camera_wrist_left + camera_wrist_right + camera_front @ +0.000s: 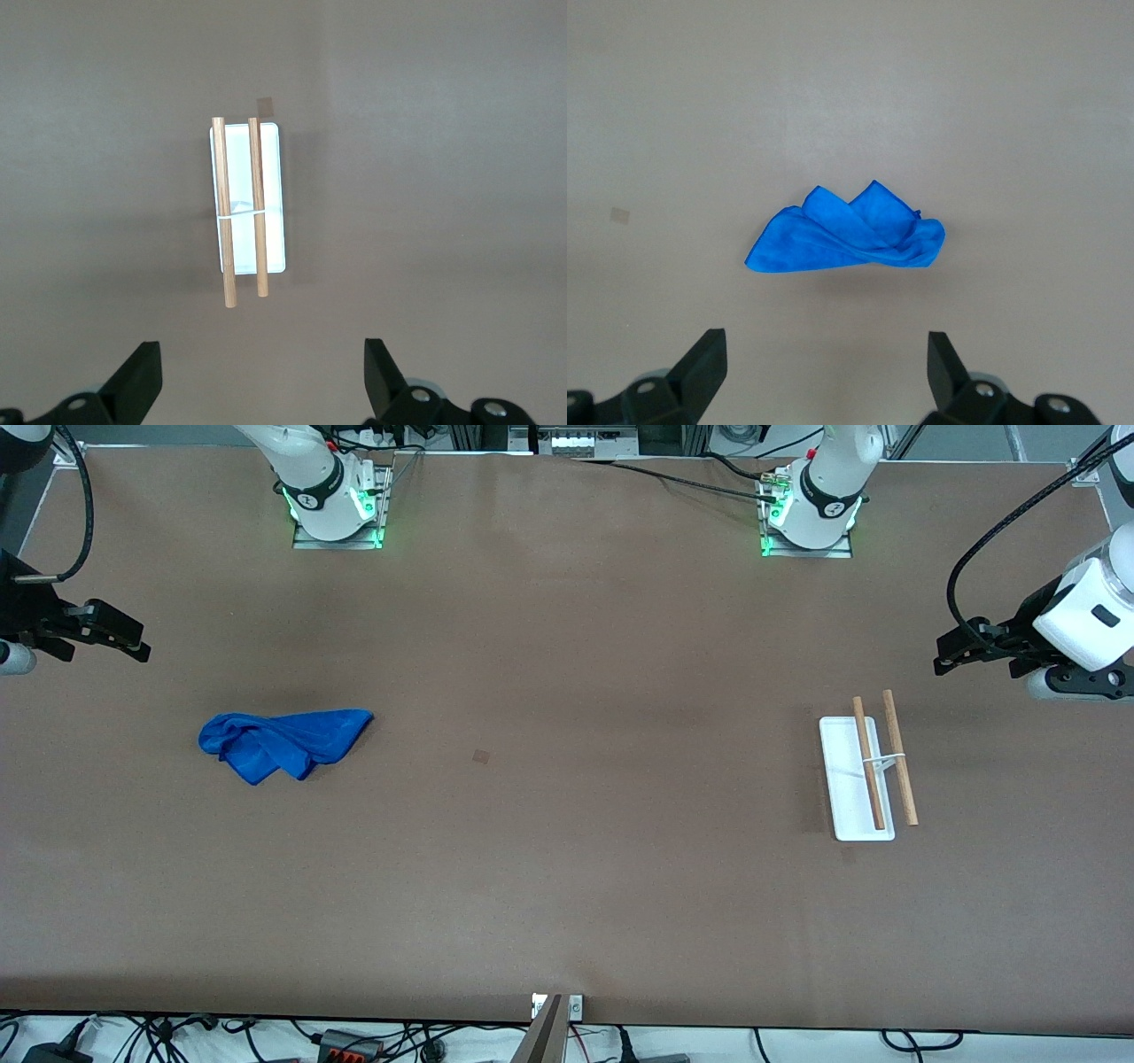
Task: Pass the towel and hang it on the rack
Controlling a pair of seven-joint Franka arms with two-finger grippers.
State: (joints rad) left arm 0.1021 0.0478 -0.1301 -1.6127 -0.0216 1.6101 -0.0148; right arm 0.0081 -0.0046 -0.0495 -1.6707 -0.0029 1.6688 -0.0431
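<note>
A crumpled blue towel [283, 744] lies on the brown table toward the right arm's end; it also shows in the right wrist view [850, 237]. The rack [873, 775], a white flat base with two wooden rods [898, 769] on a thin support, stands toward the left arm's end and shows in the left wrist view [248, 208]. My right gripper [140, 642] [824, 363] is open and empty, up over the table's right-arm end, apart from the towel. My left gripper [952, 654] [263, 372] is open and empty, up over the table's left-arm end, apart from the rack.
A small darker patch [481, 756] marks the table between towel and rack. The two arm bases [337, 505] [811, 514] stand along the table edge farthest from the front camera. Cables lie off the table's nearest edge.
</note>
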